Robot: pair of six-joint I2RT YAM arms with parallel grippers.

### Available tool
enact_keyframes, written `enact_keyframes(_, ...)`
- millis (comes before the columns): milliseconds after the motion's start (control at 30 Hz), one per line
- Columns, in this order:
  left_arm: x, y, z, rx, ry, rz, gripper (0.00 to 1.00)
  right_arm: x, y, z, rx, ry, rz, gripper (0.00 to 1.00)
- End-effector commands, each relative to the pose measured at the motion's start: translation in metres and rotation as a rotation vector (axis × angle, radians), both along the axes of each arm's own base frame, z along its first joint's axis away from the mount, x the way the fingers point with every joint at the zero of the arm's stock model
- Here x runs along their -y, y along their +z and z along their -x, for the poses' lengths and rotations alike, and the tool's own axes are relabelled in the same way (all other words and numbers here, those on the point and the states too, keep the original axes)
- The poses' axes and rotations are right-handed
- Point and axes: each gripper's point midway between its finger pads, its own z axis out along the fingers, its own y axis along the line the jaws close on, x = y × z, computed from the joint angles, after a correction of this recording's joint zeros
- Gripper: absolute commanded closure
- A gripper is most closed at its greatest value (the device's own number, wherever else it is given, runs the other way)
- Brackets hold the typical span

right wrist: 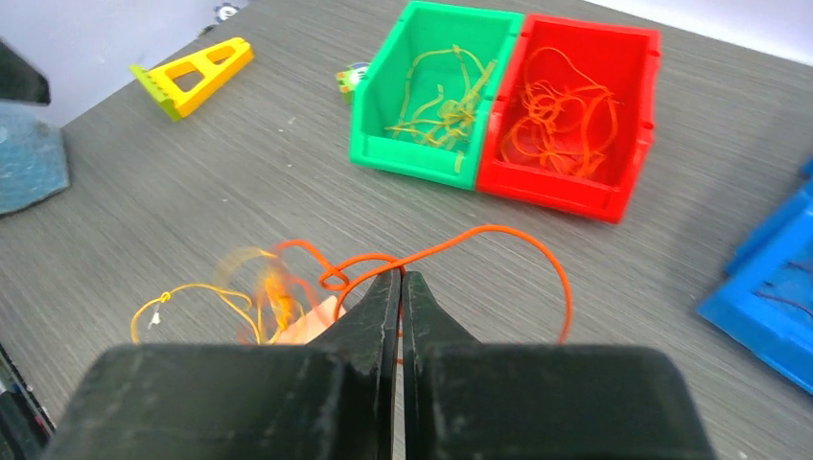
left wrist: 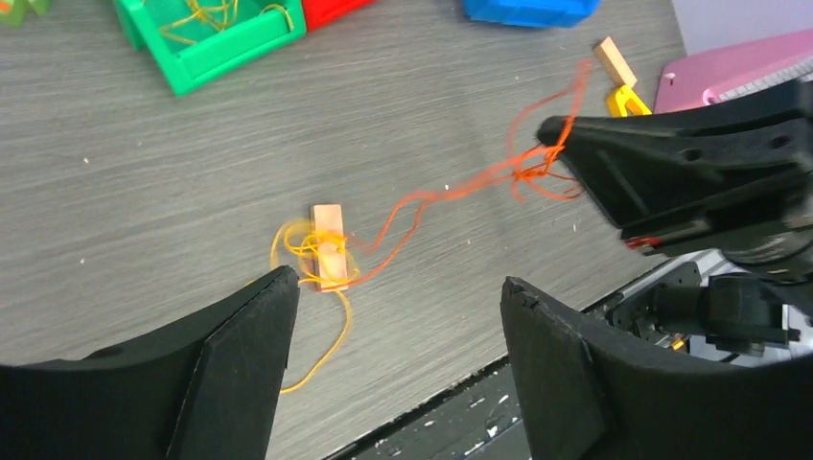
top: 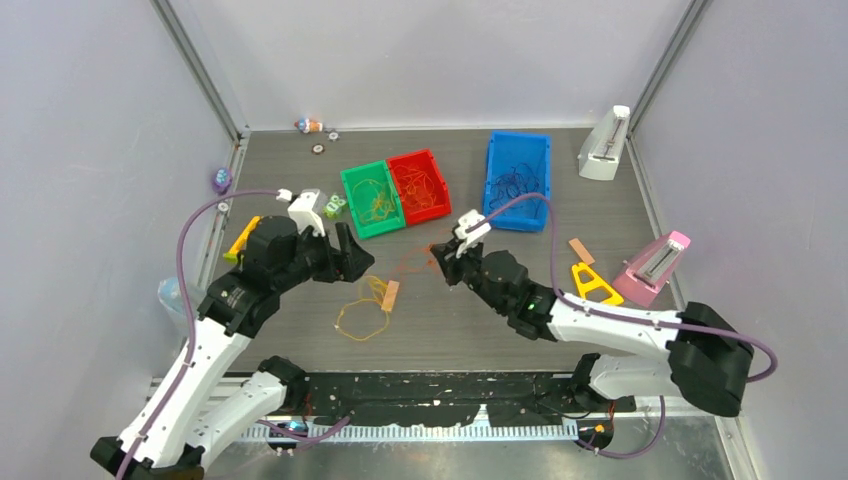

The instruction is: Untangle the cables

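Right end effector [top: 443, 264], at mid-frame in the overhead view, is pinched on the orange cable [top: 412, 266], a faint thread running left toward the yellow cable [top: 362, 318] and the tan block [top: 390, 295] on the grey wood-grain tabletop [top: 430, 330]. The left end effector [top: 353, 260] hangs just left of them. Plastic bins in the upper middle, green [top: 350, 198], red [top: 445, 195] and blue [top: 490, 180], hold more loose strands

From the left wrist, its two black fingers stand wide apart with nothing between them. Yellow loops seem tangled about the block at centre, and the orange strand climbs wavily to the upper right into the other arm's closed tip

From the right wrist, the fingers press together at lower centre with an orange loop caught at their tip. These cables look feather-light, limp and thin, and likely to snag at knots. I judge a pinch close beside a crossing would serve best
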Motion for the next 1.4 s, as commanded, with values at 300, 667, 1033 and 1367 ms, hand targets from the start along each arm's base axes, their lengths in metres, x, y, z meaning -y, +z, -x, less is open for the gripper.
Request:
enact_keyframes(300, 0.010, -0.088, -0.018, -0.110, -0.020, -0.106, 0.16, 0.044, 0.001, -0.010, -0.205, -0.086, 0.109, 0.95)
enact_keyframes(667, 0.066, -0.127, -0.014, -0.163, -0.155, -0.216, 0.20, 0.069, -0.002, -0.013, -0.264, -0.189, 0.097, 0.95)
enact_keyframes(1033, 0.089, -0.136, -0.078, -0.126, -0.026, -0.208, 0.53, 0.081, 0.001, -0.005, -0.241, -0.178, 0.109, 0.95)
enact_keyframes(1367, 0.117, -0.162, -0.103, -0.186, -0.027, -0.173, 0.50, 0.085, 0.000, -0.003, -0.228, -0.175, 0.109, 0.95)
